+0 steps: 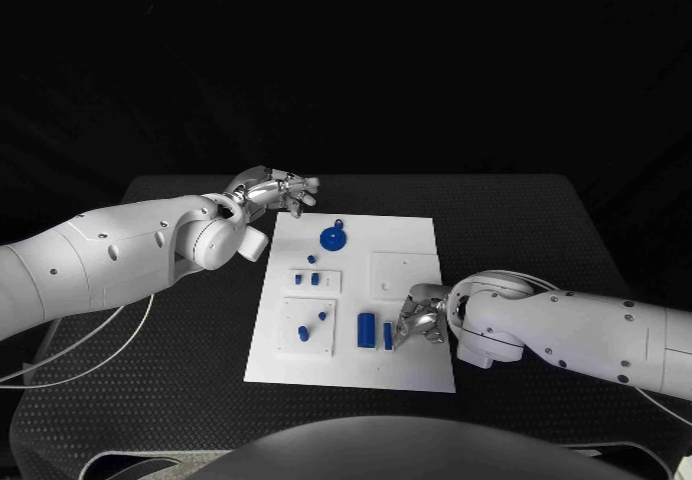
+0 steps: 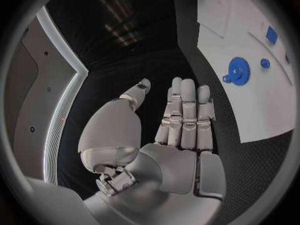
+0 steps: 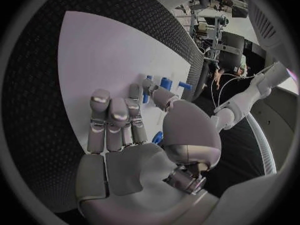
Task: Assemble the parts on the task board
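The white task board lies in the middle of the table. A blue gear sits near its far left corner, with small blue pegs below it. Two upright blue bars stand near the board's front. My right hand hovers just right of those bars, fingers curled and holding nothing, its thumb close to the blue pieces. My left hand is raised beyond the board's far left corner, fingers straight and empty.
Two raised white squares sit on the board, the left one carrying small blue parts. Black table mat surrounds the board on every side. A white cable hangs below my left arm.
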